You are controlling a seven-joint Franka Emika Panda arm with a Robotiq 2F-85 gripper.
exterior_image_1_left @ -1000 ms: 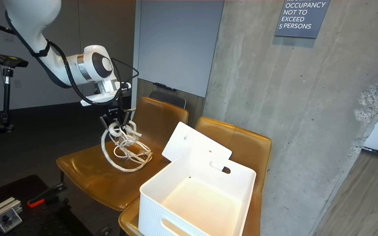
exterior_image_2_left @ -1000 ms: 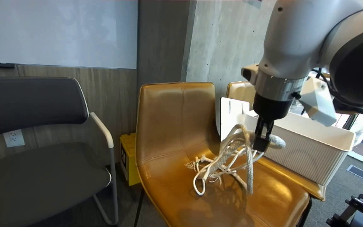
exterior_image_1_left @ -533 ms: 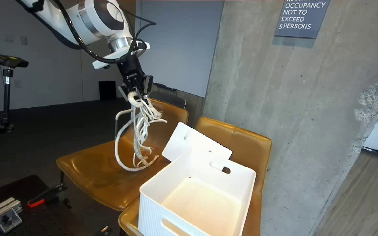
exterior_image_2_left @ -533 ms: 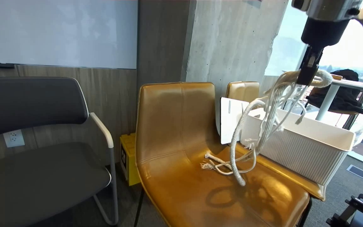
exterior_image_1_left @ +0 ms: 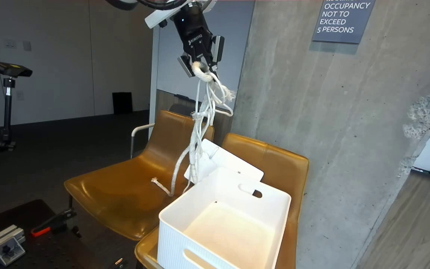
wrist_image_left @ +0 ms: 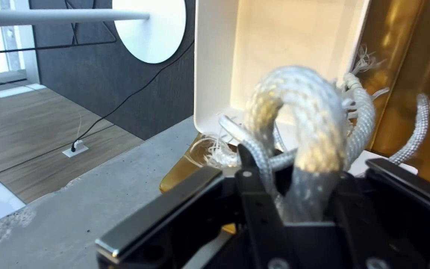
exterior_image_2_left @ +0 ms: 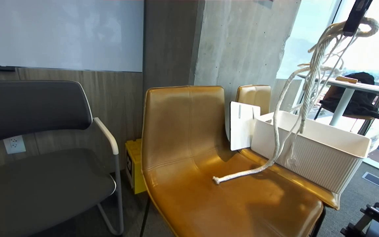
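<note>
The gripper [exterior_image_1_left: 205, 70] grasps the tangled rope [exterior_image_2_left: 314, 72] high up, so the rest dangles, one end resting on the brown chair [exterior_image_2_left: 189, 200].

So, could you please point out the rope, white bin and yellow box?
Rope [wrist_image_left: 321, 127]: in the wrist view, on its thick loop.
White bin [exterior_image_1_left: 231, 229]: in an exterior view, on its inner floor.
Yellow box [exterior_image_2_left: 138, 169]: in an exterior view, on its side.
</note>
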